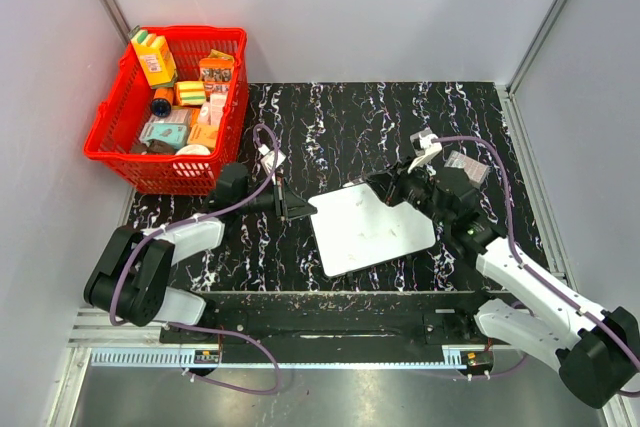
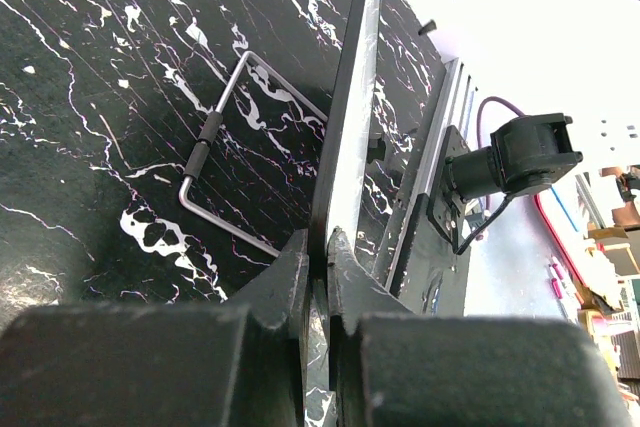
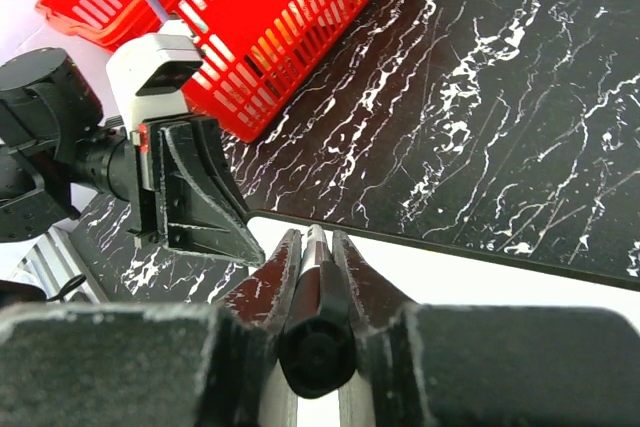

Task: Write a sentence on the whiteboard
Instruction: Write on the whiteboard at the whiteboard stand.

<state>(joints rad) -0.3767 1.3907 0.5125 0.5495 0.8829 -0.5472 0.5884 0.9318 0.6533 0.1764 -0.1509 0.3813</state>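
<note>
The whiteboard (image 1: 372, 229) lies askew in the middle of the black marbled table; I can read no dark writing on it. My left gripper (image 1: 298, 209) is shut on the board's left edge. In the left wrist view the board (image 2: 345, 117) shows edge-on, pinched between the fingertips of the left gripper (image 2: 322, 252). My right gripper (image 1: 398, 190) hangs over the board's far right corner, shut on a dark marker (image 3: 320, 272). In the right wrist view the marker tip points down at the white board (image 3: 480, 272), between the tips of the right gripper (image 3: 312, 244).
A red basket (image 1: 170, 107) holding several packages stands at the back left and also shows in the right wrist view (image 3: 270, 37). A bent wire stand sticks out from the back of the board. A small clear packet (image 1: 466, 167) lies at the right. Walls close in both sides.
</note>
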